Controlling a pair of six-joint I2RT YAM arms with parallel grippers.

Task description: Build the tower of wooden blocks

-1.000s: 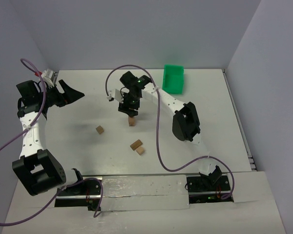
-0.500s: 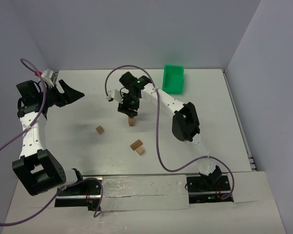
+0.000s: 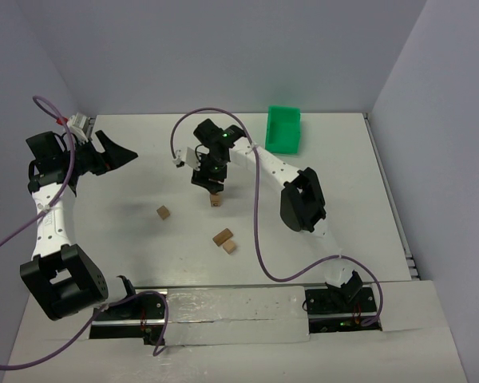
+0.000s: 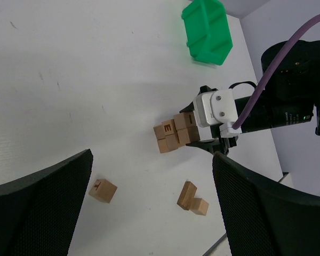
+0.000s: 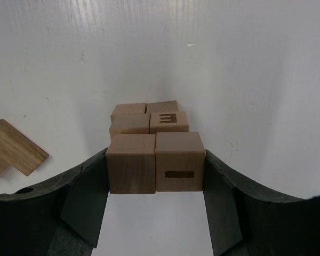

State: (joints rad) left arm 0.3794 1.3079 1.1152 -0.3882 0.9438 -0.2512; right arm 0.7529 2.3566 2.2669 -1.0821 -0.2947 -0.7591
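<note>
The tower (image 4: pixel 173 136) stands mid-table, two blocks wide and about three layers up. The right gripper (image 5: pixel 156 176) pinches its top pair (image 5: pixel 178 160). Three loose blocks (image 3: pixel 164 212) lie nearer, apparently left to stack. The left gripper (image 3: pixel 118 152) hangs spread and empty, far left.

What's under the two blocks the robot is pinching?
More wood blocks, stacked two wide beneath the pair in the right gripper. How many layers lie below cannot be seen; the upper ones cover them.

Burned letter "E" on one wood block (image 4: pixel 169 127)
</note>
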